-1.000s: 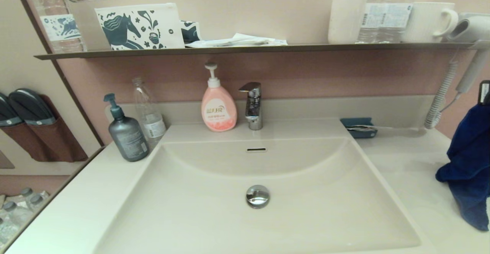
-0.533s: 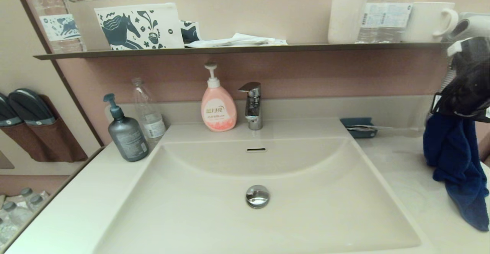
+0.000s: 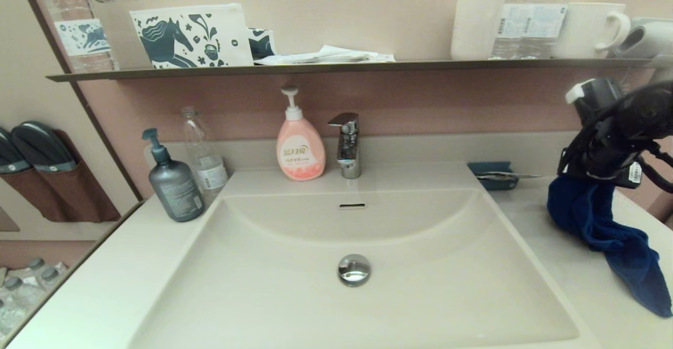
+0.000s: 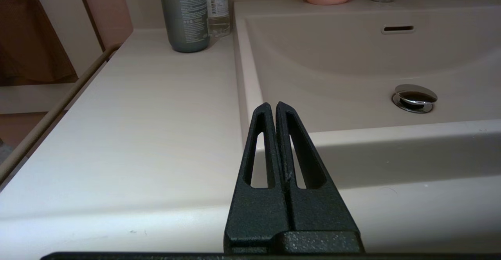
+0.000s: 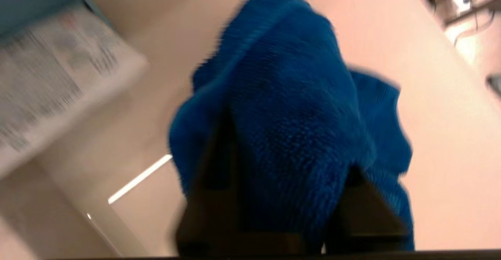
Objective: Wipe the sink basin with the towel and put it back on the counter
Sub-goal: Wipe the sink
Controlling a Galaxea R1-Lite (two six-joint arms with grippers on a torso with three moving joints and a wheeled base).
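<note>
The right gripper is positioned above the surface to the right of the sink basin, near the back edge. Its fingers are closed on the towel, with the blue terry cloth bunched between them as seen in the right wrist view. The towel hangs from the grip point; its lower end trails toward the front right of the surface, where it appears to rest. No part of the towel lies inside the sink basin. A small teal tray sits on the surface just beside the basin's rear right corner, close to the hanging towel but apart from it. The left gripper is parked low at the front edge of the surface, left of the basin, with its fingers pressed together and holding nothing. The basin contains a chrome drain plug at its centre and an overflow slot in the rear wall. Along the back edge stand a faucet, a pink pump bottle immediately to its left, a clear bottle, and a grey pump bottle at the basin's rear left corner. A dark shelf runs above the surface.
</note>
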